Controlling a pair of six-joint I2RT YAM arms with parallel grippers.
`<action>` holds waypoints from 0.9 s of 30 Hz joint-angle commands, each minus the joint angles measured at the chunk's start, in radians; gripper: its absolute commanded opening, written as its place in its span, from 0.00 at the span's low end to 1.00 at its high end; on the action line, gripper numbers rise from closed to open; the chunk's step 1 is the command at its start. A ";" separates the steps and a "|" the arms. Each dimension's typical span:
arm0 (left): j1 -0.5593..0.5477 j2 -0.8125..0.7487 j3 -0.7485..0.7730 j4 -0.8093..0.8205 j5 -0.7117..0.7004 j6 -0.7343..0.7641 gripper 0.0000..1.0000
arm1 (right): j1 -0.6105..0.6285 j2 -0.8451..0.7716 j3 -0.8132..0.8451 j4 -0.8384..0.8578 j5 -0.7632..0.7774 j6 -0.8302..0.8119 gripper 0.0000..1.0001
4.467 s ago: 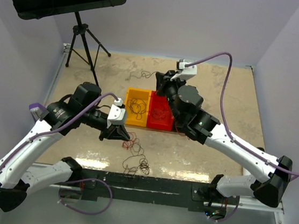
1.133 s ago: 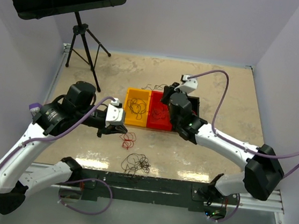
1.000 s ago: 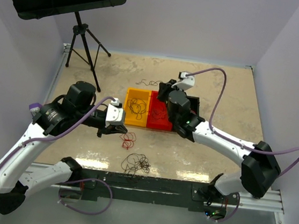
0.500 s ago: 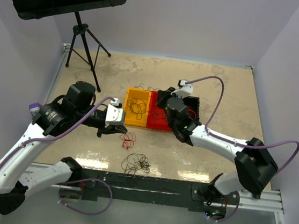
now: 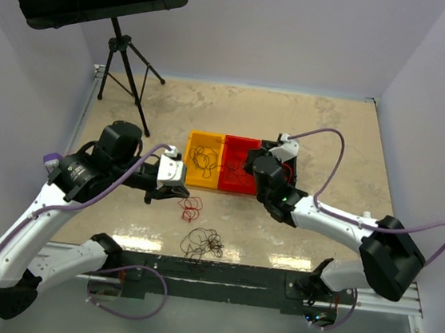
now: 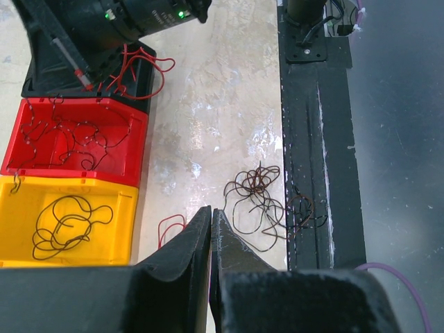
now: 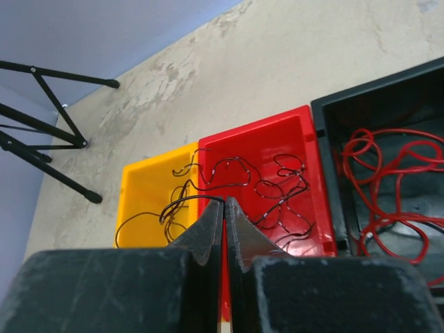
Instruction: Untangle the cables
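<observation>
The right hand (image 7: 223,202) has drawn back from the far bench (image 5: 316,125) to just over the red bin (image 5: 243,141), and is pinched shut on a dark cable (image 7: 182,202). The left hand (image 6: 210,212) stays closed and empty beside a red cable (image 6: 168,226), lower centre.

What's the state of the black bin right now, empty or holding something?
Holding something: red cables lie looped inside the black bin, plainly seen from the right wrist view.
</observation>
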State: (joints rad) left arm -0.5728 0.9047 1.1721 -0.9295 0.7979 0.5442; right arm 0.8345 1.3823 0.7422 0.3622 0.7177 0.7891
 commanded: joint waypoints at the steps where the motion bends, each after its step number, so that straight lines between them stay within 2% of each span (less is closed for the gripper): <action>1: -0.002 -0.007 0.018 0.023 0.012 0.014 0.08 | -0.006 -0.091 -0.050 -0.026 0.086 0.056 0.00; 7: -0.002 -0.004 0.021 0.026 0.015 0.007 0.08 | -0.006 -0.091 -0.038 -0.072 0.095 0.050 0.00; 18: -0.004 -0.001 0.027 0.027 0.017 0.005 0.08 | -0.005 0.015 0.057 -0.172 0.098 0.036 0.00; 27: -0.002 -0.006 0.029 0.026 0.008 0.008 0.08 | -0.008 0.219 0.218 -0.169 0.035 -0.021 0.00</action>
State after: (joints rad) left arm -0.5728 0.9054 1.1721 -0.9291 0.7982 0.5434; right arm 0.8299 1.5227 0.8585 0.1944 0.7700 0.7975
